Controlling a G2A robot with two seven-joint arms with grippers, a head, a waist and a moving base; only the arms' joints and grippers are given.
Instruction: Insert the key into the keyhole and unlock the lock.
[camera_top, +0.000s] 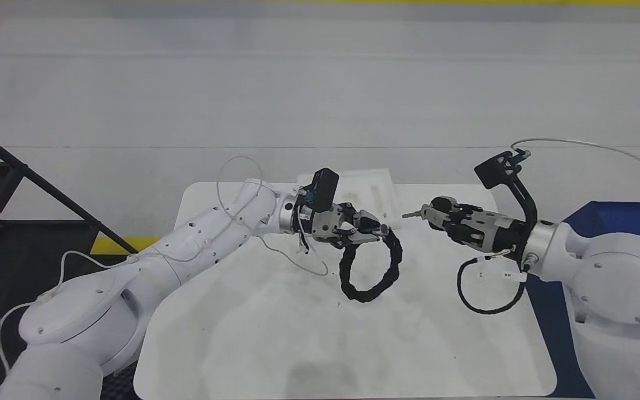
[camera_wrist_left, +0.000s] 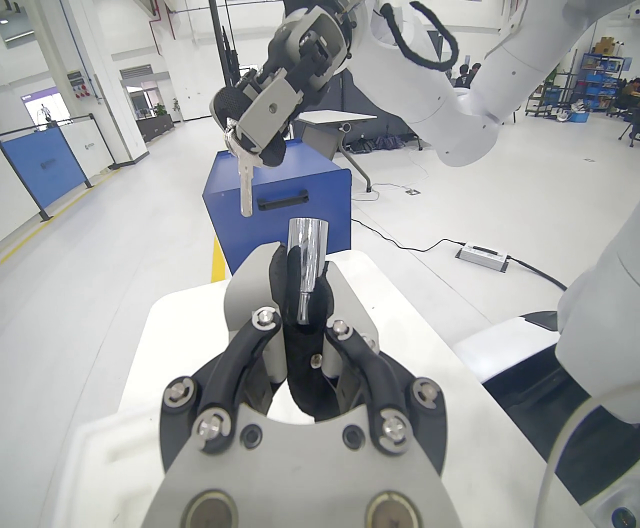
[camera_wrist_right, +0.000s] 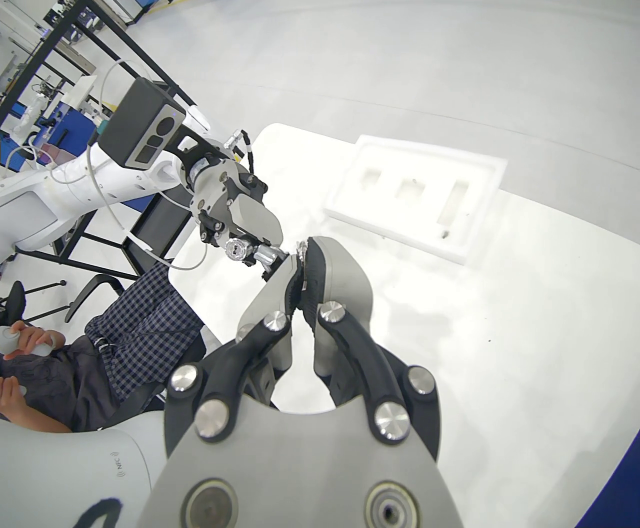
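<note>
My left fingers (camera_wrist_left: 250, 280) are closed around the chrome lock cylinder (camera_wrist_left: 306, 265) and hold it up above the surface (camera_top: 300, 340), with its keyhole end turned toward my other arm. The lock's black cable (camera_top: 372, 275) hangs from it in a loop. My right fingers (camera_wrist_right: 345, 280) are pinched tight on the head of the key (camera_wrist_left: 245, 192), and the blade sticks out toward the cylinder. The key's tip is near the cylinder's end but apart from it, not yet in the keyhole. A white foam tray (camera_wrist_right: 415, 200) with three recesses lies at the far side of the surface.
</note>
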